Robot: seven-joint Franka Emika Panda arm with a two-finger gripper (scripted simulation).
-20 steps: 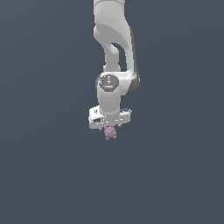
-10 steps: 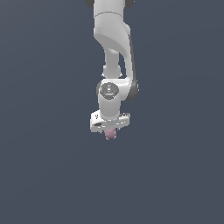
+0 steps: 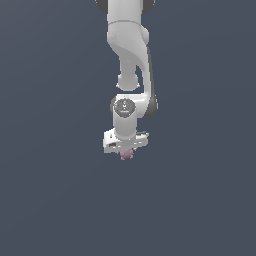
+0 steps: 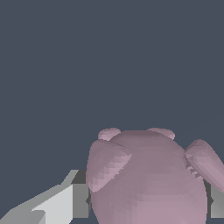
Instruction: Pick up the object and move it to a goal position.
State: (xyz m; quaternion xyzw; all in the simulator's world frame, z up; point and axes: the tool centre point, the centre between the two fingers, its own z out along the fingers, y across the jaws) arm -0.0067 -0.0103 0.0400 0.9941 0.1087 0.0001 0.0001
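Below arm's wrist, tool [image 3: 126,151] pointed straight down, clenched on lump [image 3: 127,153]; fingers [image 4: 72,199] pressed both flanks, knobs protruding, so lump stayed secure for carry to goal.

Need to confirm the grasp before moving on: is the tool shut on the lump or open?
Shut on it: the wrist view shows the lump filling the gap between both fingers of the tool.

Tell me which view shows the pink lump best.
The wrist view: the pink lump fills much of the frame, knobs plain, between the gripper fingers. The exterior view shows only a small pink bit under the gripper.
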